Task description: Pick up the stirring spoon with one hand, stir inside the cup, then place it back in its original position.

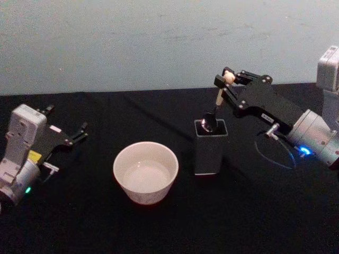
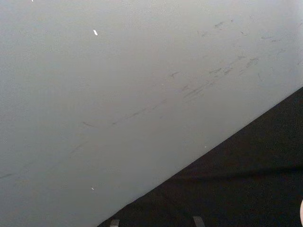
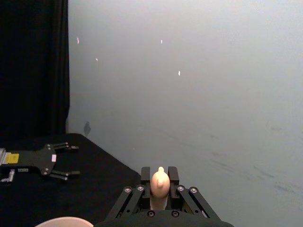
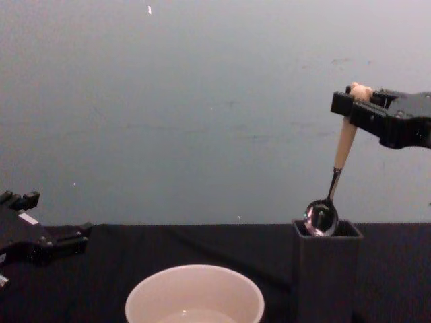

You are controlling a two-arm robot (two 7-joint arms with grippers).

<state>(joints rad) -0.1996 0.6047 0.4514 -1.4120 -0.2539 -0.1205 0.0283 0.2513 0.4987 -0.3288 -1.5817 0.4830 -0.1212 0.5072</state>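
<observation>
My right gripper (image 1: 229, 79) is shut on the stirring spoon (image 1: 217, 99) just under its bear-head knob (image 3: 160, 182). The spoon hangs tilted, its shiny bowl (image 4: 320, 218) at the mouth of the dark square holder (image 1: 210, 146), partly above the rim. In the chest view the right gripper (image 4: 355, 102) is high at the right. The cream-white cup (image 1: 145, 172) stands left of the holder, with a pale inside. My left gripper (image 1: 79, 132) rests open at the far left of the table, apart from the cup.
A black cloth covers the table (image 1: 79, 222). A pale wall (image 1: 159, 42) runs behind it. A dark curtain (image 3: 33, 66) hangs at one side in the right wrist view. A thin cable loop (image 1: 273, 151) lies by the right arm.
</observation>
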